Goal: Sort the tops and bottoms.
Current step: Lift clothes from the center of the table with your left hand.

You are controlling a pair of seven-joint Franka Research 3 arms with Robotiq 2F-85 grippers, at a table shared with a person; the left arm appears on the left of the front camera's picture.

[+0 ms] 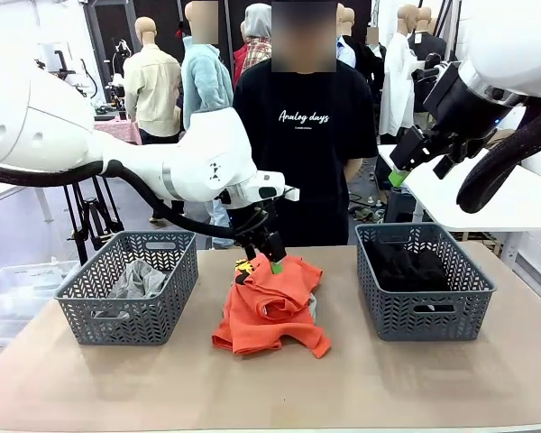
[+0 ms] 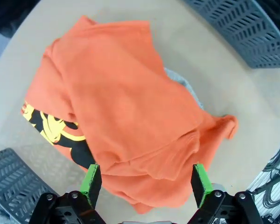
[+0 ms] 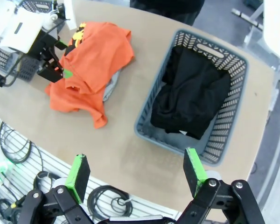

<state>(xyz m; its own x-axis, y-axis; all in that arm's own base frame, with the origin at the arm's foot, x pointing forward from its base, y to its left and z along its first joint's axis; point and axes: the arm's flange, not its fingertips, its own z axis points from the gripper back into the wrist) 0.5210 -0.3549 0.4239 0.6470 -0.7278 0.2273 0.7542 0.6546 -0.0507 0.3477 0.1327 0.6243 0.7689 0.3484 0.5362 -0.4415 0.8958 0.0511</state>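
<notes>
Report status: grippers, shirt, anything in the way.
Left gripper open, low over orange T-shirt, nothing held. Right gripper open, raised high, empty. Grey garment tucked under the shirt; black garment already in right basket.

A tan, matte table top point(image 1: 361, 388) spreads around the orange T-shirt beneath the left gripper's fingers point(image 1: 274, 254). A grey plastic basket with herringbone slots point(image 1: 131, 320) stands to their left and a second grey slotted basket point(image 1: 424, 316) to their right, both well apart from them. Straight beyond the fingers stands a person in a black T-shirt with white script lettering point(image 1: 307, 153). In the right wrist view, coiled black cables point(image 3: 107, 198) lie on the floor between the right gripper's fingers point(image 3: 79, 172), and the second basket sits beyond the right-hand fingertip.
</notes>
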